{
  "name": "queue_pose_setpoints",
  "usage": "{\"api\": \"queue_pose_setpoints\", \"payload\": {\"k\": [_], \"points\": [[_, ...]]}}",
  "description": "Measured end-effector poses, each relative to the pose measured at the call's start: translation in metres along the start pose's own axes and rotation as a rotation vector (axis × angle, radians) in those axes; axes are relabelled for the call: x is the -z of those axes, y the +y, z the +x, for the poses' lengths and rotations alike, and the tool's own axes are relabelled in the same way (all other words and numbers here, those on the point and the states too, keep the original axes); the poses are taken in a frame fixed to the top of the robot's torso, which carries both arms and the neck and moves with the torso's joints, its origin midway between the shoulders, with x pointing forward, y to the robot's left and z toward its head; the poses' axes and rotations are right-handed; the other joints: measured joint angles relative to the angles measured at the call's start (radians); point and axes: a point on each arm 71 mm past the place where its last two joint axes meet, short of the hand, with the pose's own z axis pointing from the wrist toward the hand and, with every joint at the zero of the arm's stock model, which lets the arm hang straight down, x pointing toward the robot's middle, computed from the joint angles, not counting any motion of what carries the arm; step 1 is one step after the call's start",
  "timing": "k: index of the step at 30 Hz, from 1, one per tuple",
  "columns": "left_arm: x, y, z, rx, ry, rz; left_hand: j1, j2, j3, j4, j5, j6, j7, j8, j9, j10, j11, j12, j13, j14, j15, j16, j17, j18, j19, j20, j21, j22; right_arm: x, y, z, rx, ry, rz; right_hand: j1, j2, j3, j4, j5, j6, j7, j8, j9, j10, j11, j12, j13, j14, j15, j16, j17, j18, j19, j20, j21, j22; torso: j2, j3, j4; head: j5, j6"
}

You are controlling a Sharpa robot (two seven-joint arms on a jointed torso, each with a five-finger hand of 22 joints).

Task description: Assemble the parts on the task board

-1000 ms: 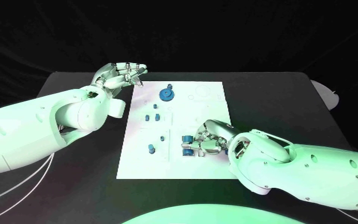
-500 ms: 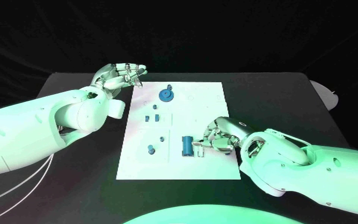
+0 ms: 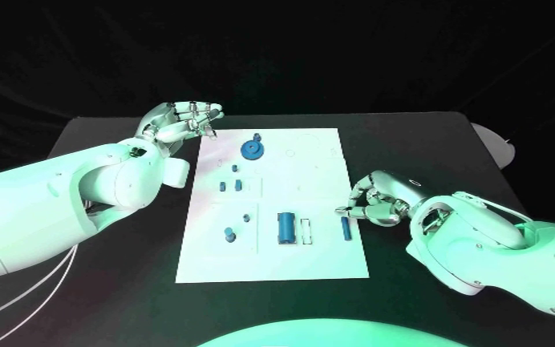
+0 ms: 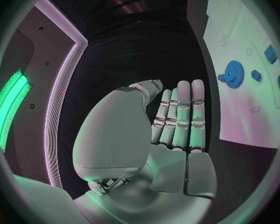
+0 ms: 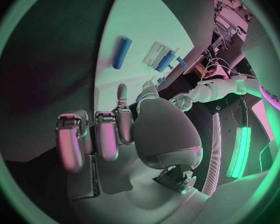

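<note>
The white task board (image 3: 312, 179) lies mid-table. On it are a blue gear (image 3: 253, 150), several small blue pieces (image 3: 237, 185), a blue cylinder (image 3: 285, 227) and a thin blue bar (image 3: 346, 229) near the right edge. My right hand (image 3: 376, 200) hovers at the board's right edge just beyond the bar, fingers curled in, holding nothing. The right wrist view shows that hand (image 5: 134, 129) with the bar (image 5: 122, 52) and cylinder (image 5: 166, 60) ahead of it. My left hand (image 3: 180, 123) is raised at the board's far left corner. It is empty, its fingers (image 4: 177, 119) straight, with the gear (image 4: 233, 74) beyond.
A white slot outline (image 3: 308, 231) sits between the cylinder and the bar. Black table (image 3: 428, 147) surrounds the board, with its right corner near a pale object (image 3: 503, 147).
My right hand has drawn back to the right, off the blue parts. The thin blue bar now lies bare on the board beside the slot. The left hand has stayed put.
</note>
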Motion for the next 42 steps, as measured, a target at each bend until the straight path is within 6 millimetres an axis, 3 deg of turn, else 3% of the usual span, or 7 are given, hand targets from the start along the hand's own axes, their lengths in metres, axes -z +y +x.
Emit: {"api": "queue_pose_setpoints", "payload": {"k": [6, 22, 38, 40, 41, 42], "points": [[0.0, 0.0, 0.001, 0.001, 0.002, 0.0, 0.0, 0.0, 0.0, 0.0, 0.0, 0.0, 0.0, 0.0, 0.0, 0.0, 0.0, 0.0, 0.0, 0.0, 0.0, 0.0, 0.0, 0.0, 0.0, 0.0, 0.0, 0.0, 0.003, -0.01, 0.012, 0.009, 0.032, 0.024, 0.036, 0.011, -0.006, -0.001, 0.025, -0.001, -0.001, -0.01, -0.01, -0.002, 0.002, -0.001, 0.081, 0.002, 0.002, 0.0, 0.0, 0.0, 0.0, 0.0, 0.0, 0.0, 0.0, -0.0002, 0.0022, -0.008, -0.002], [0.0, 0.0, 0.0, 0.001, 0.002, -0.002, 0.0, 0.0, 0.0, 0.0, 0.0, 0.0, 0.0, 0.0, 0.001, 0.0, 0.0, 0.0, 0.0, 0.0, 0.0, 0.0, 0.0, 0.0, 0.0, 0.0, 0.0, 0.0, 0.0, -0.012, 0.027, 0.051, 0.065, 0.037, 0.043, 0.018, -0.01, 0.001, 0.037, -0.001, -0.001, -0.014, -0.012, -0.005, 0.005, -0.005, 0.116, 0.002, 0.002, 0.0, 0.0, 0.0, 0.0, 0.0, 0.0, 0.0, 0.001, -0.0008, 0.004, -0.006, -0.007], [0.001, 0.0, -0.001, 0.001, 0.001, -0.004, 0.0, 0.0, 0.0, 0.0, 0.0, 0.0, 0.0, 0.0, 0.002, -0.004, -0.004, 0.006, -0.001, 0.0, 0.0, 0.0, -0.002, 0.0, 0.0, 0.0, -0.005, -0.002, -0.002, 0.002, 0.038, 0.134, 0.078, -0.02, 0.146, -0.025, -0.051, -0.004, 0.013, 0.013, -0.004, -0.019, -0.009, -0.005, 0.005, -0.011, 0.146, 0.002, 0.005, 0.0, 0.001, 0.0, 0.0, 0.0, 0.0, 0.0, 0.001, -0.0016, 0.0039, -0.003, -0.013], [0.001, 0.0, -0.001, 0.001, 0.002, -0.004, 0.0, 0.0, 0.0, 0.0, 0.0, 0.0, 0.0, 0.0, 0.002, -0.004, -0.004, 0.006, -0.001, 0.0, 0.0, 0.0, -0.002, 0.0, 0.0, 0.0, -0.005, -0.002, -0.002, 0.004, 0.04, 0.147, 0.081, -0.03, 0.159, -0.03, -0.053, -0.006, 0.009, 0.014, -0.004, -0.026, 0.058, -0.005, 0.005, -0.011, 0.15, 0.002, 0.005, 0.0, 0.001, 0.0, 0.0, 0.0, 0.0, 0.0, 0.001, -0.0015, 0.0039, -0.003, -0.013], [0.001, 0.0, -0.001, 0.001, 0.002, -0.004, 0.0, 0.0, 0.0, 0.0, 0.0, 0.0, 0.0, 0.0, 0.002, -0.004, -0.004, 0.006, -0.001, 0.0, 0.0, 0.0, -0.002, 0.0, 0.0, 0.0, -0.005, -0.002, -0.002, 0.005, 0.041, 0.152, 0.082, -0.034, 0.164, -0.03, -0.054, -0.007, 0.009, 0.014, -0.005, -0.026, 0.058, -0.005, 0.005, -0.011, 0.15, 0.002, 0.005, 0.0, 0.001, 0.0, 0.0, 0.0, 0.0, 0.0, 0.001, -0.0015, 0.004, -0.003, -0.014], [0.001, 0.0, -0.001, 0.001, 0.002, -0.004, 0.0, 0.0, 0.0, 0.0, 0.0, 0.0, 0.0, 0.0, 0.002, -0.004, -0.004, 0.006, -0.001, 0.0, 0.0, 0.0, -0.002, 0.0, 0.0, 0.0, -0.005, -0.002, -0.002, 0.005, 0.041, 0.157, 0.083, -0.037, 0.167, -0.033, -0.054, -0.007, 0.009, 0.014, -0.005, -0.026, 0.085, -0.005, 0.005, -0.011, 0.15, 0.002, 0.005, 0.0, 0.001, 0.0, 0.0, 0.0, 0.0, 0.0, 0.001, -0.0015, 0.004, -0.003, -0.014]]}}
